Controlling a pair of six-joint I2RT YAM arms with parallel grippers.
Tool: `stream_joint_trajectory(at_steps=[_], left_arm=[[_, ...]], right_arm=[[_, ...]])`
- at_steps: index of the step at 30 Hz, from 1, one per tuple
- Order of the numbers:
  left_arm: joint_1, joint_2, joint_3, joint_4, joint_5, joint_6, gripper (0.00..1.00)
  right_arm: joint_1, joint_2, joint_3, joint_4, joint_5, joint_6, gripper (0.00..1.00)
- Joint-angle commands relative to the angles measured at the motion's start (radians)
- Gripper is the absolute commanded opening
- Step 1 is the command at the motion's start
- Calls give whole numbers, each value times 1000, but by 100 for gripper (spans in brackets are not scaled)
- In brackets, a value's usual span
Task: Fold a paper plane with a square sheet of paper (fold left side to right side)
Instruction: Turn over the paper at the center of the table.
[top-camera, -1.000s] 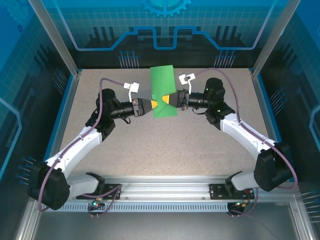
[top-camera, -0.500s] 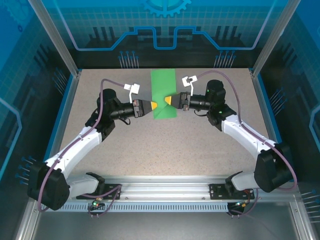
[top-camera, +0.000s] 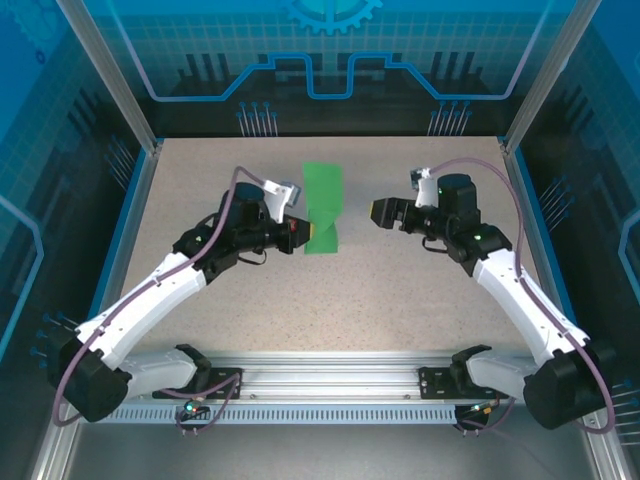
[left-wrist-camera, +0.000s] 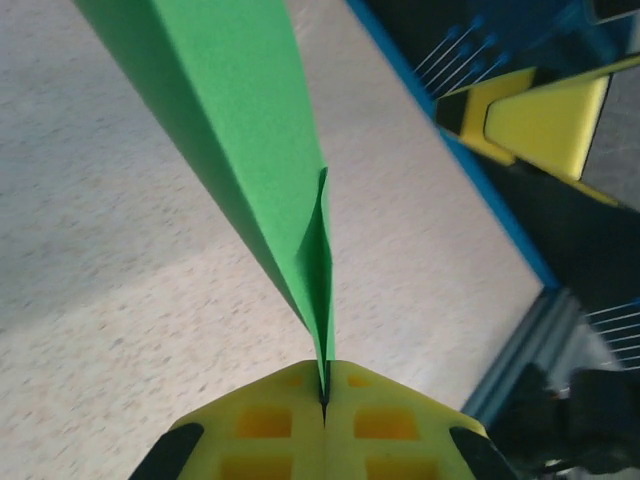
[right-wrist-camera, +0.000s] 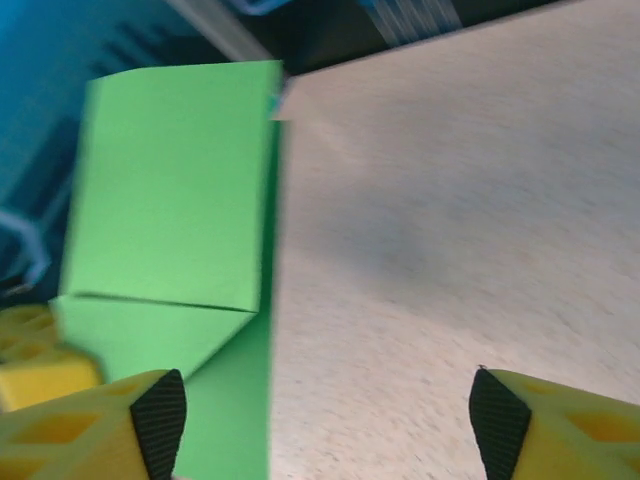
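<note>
The left gripper (left-wrist-camera: 323, 400), yellow and grid-moulded, is clenched on the thin edge of the square sheet of paper (left-wrist-camera: 250, 150). The sheet is smooth, bright green and folded, rising ahead above the speckled beige worktop (left-wrist-camera: 90, 300). The right gripper (right-wrist-camera: 325, 410) is released, with the creased sheet ahead to its left, apart.

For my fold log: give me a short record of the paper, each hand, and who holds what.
paper: green, folded and creased, at the far middle of the table
left hand: shut, pinching the paper's edge
right hand: open, holding nothing, apart from the paper on its left side
holder: left hand alone
</note>
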Motion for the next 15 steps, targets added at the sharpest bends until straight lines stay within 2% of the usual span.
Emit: stream_joint_trajectory(at_steps=[1, 7, 10, 12, 15], left_arm=[[-59, 47, 69, -227, -308, 108, 0], [-177, 193, 194, -441, -651, 67, 0], [-225, 282, 258, -548, -805, -4, 0], [-244, 350, 302, -623, -885, -63, 0], [-252, 464, 368, -727, -940, -144, 0]], right_arm=[[-37, -38, -43, -210, 212, -28, 100], [-94, -41, -75, -286, 283, 2, 100], [-102, -39, -75, -323, 363, 14, 100], [-107, -37, -75, -348, 403, 14, 100], [-111, -42, -106, -359, 432, 12, 100]])
